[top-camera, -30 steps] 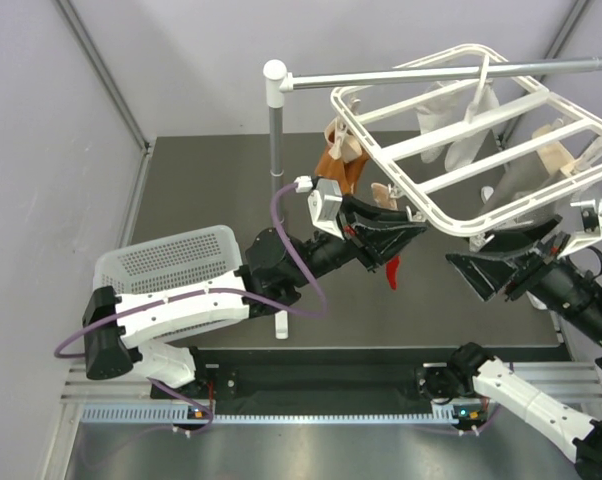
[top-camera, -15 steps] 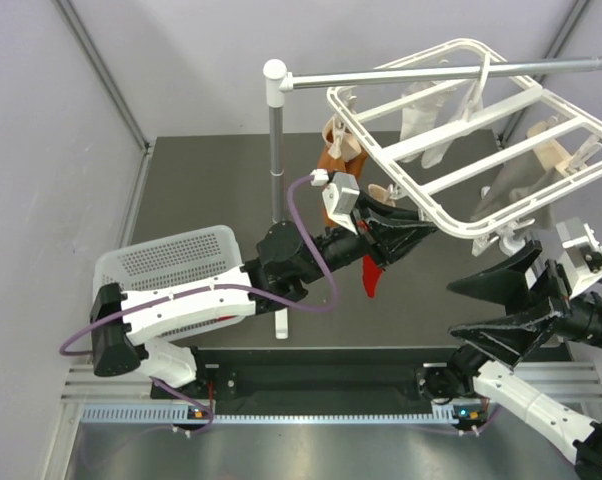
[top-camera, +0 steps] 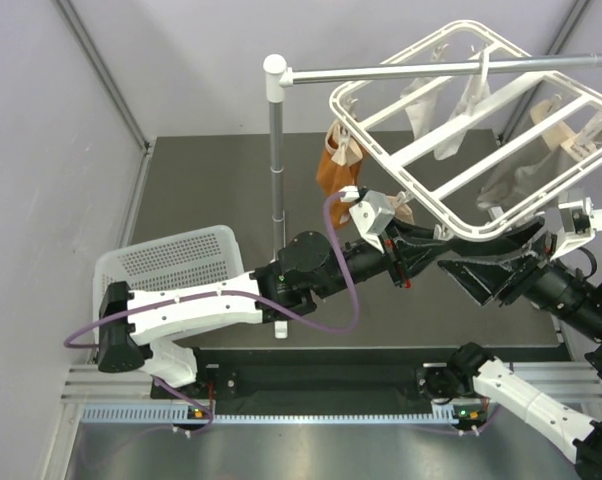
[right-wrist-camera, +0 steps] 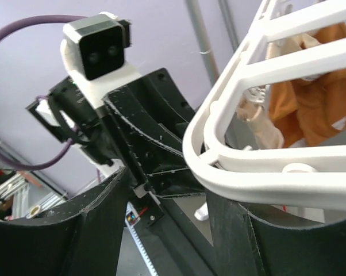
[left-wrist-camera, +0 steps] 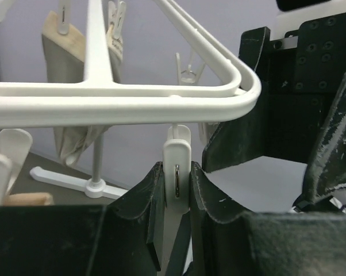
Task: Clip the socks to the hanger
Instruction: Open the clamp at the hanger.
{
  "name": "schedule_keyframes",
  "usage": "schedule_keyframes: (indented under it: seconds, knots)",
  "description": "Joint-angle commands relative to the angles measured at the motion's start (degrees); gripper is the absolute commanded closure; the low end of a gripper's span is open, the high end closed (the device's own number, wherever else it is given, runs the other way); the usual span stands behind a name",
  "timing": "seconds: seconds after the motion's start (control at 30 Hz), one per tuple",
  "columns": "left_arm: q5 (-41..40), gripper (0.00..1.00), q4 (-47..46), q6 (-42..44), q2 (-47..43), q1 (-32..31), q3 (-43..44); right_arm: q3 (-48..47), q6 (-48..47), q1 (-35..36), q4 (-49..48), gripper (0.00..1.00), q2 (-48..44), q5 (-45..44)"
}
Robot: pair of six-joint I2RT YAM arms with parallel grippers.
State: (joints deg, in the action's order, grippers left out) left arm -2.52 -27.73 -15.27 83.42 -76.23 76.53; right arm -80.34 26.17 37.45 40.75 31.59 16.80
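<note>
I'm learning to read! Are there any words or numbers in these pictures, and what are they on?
None can be read.
The hanger, its peg, the basket and the wrist camera housing are plain.
The toothed strip at the bottom of the top view shows only tiny marks, too small to read.

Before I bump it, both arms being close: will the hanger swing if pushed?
Probably swings and tilts: the hanger hangs from the rail by one hook, already askew. Likely light yet stiff: its thin bars look straight despite socks.
</note>
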Motion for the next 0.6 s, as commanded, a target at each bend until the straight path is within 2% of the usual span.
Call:
schedule_keyframes:
  seconds: [0.0, 0.13, 0.3, 0.57]
  knots:
    - [-2.7, 0.97, 2.3, 4.2, 0.4, -1.6, 2.6, 1.4, 0.4, 0.3, -1.2, 0.46, -0.5, -10.1]
    - [-3.2, 0.98, 1.9, 3.9, 0.7, -2.3, 2.0, 0.1, -0.3, 0.2, 2.6, 0.46, 0.1, -15.6]
    - [-4.9, 0.98, 1.4, 5.4, 1.3, -3.5, 2.1, -0.3, -0.2, 0.1, 3.1, 0.43, 0.4, -16.6]
    - [-6.4, 1.00, 1.4, 6.8, 2.5, -4.5, 2.9, -0.3, 0.4, 0.2, 3.3, 0.44, 1.9, -19.3]
